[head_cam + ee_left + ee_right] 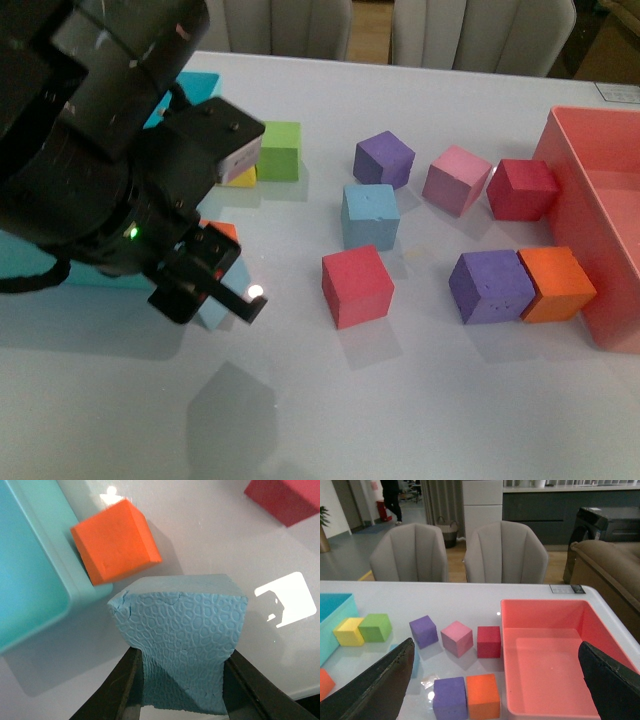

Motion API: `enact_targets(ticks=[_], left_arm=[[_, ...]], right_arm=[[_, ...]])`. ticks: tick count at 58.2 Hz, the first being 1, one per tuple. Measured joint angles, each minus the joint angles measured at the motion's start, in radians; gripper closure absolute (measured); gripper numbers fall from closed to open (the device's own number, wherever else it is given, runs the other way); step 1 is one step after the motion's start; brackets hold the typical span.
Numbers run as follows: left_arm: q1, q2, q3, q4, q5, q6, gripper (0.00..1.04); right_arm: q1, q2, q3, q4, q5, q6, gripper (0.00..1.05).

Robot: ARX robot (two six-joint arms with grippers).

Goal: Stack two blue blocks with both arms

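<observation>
In the front view the left claw (215, 290) hangs low over the table (400, 400), close to the turquoise bin (200, 85). A sliver of pale blue under it is the held block (215, 308). The loose block (370, 215) sits well apart from the bin, out in the middle of the table, with a red cube (357, 287) just beside it on the robot's side. The right arm is out of this view.

In the left wrist view the claw is closed onto the held block (180, 630), its two black fingers (122, 685) pressing opposite side faces. An orange cube (115, 542) lies between this block and the bin, touching the bin's wall (75, 595). The held block is clear of the table.

In the right wrist view the right claw (496, 647) is spread wide with nothing in it, high above the table. The loose block (415, 662) shows only as a blue edge behind one finger. It is farther from the bin than the green cube (375, 627).

The blocks look like light, soft foam with a matte, pebbled skin, and one corner of the held block is already torn. They should grip easily but will probably dent under a hard squeeze. The best hold is likely on two opposite flat faces around mid-height, pressed only enough to carry the block, so that its base stays level for stacking.
</observation>
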Motion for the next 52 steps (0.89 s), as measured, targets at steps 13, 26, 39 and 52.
enact_targets(ticks=[13, 26, 39, 52], left_arm=[[-0.034, 0.021, 0.178, -0.058, 0.003, 0.018, 0.72], [-0.056, 0.157, 0.395, -0.124, -0.001, 0.062, 0.73], [-0.067, 0.282, 0.587, -0.18, -0.008, 0.092, 0.73], [-0.091, 0.385, 0.729, -0.225, -0.014, 0.111, 0.73]], right_arm=[[0.0, 0.0, 0.0, 0.0, 0.0, 0.0, 0.09], [0.0, 0.0, 0.0, 0.0, 0.0, 0.0, 0.09], [0.0, 0.0, 0.0, 0.0, 0.0, 0.0, 0.09], [0.0, 0.0, 0.0, 0.0, 0.0, 0.0, 0.09]])
